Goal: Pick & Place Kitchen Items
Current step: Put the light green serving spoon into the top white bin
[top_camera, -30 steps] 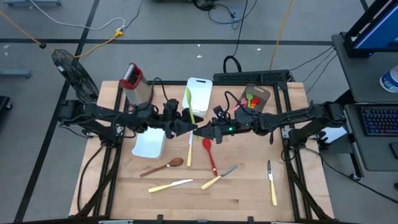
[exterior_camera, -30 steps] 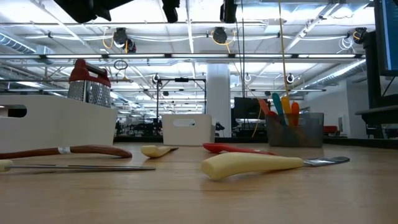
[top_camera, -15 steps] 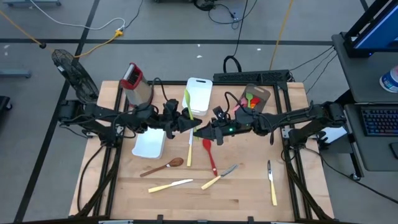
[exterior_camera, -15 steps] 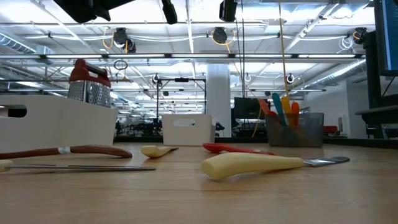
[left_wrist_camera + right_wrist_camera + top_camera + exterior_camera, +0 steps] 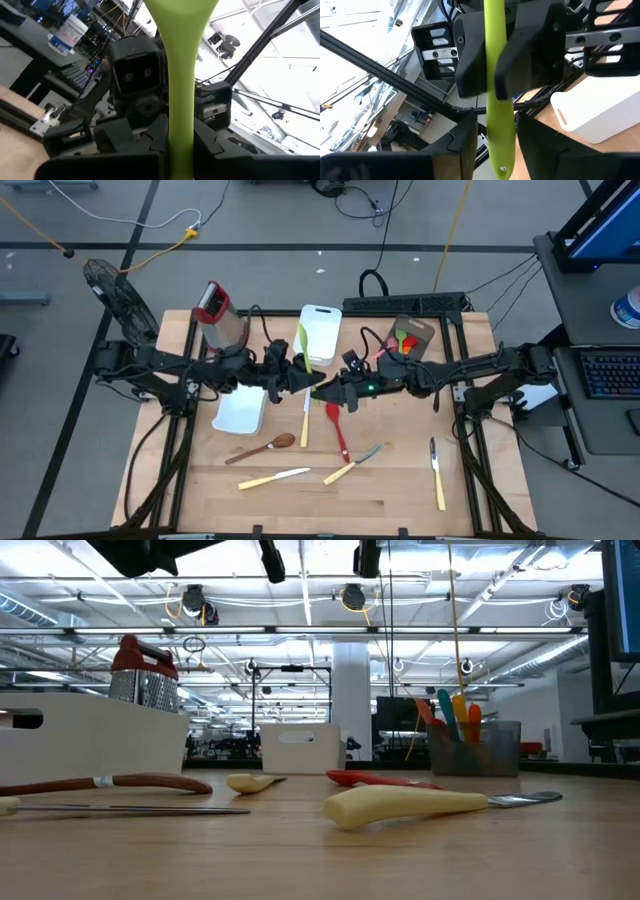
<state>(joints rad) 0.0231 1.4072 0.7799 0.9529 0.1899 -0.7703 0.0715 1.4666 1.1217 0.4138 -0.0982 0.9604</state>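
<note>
Green spatula [image 5: 181, 90] gripped by the left [image 5: 296, 374] gripper, right [image 5: 322, 390] gripper open around it, mid-table.

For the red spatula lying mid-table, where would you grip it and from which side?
Grip the red spatula on its thin straight handle, coming from above. It lies flat on the table, and the handle has bare wood on both sides. The broad head, near the right gripper, looks harder to pinch.
</note>
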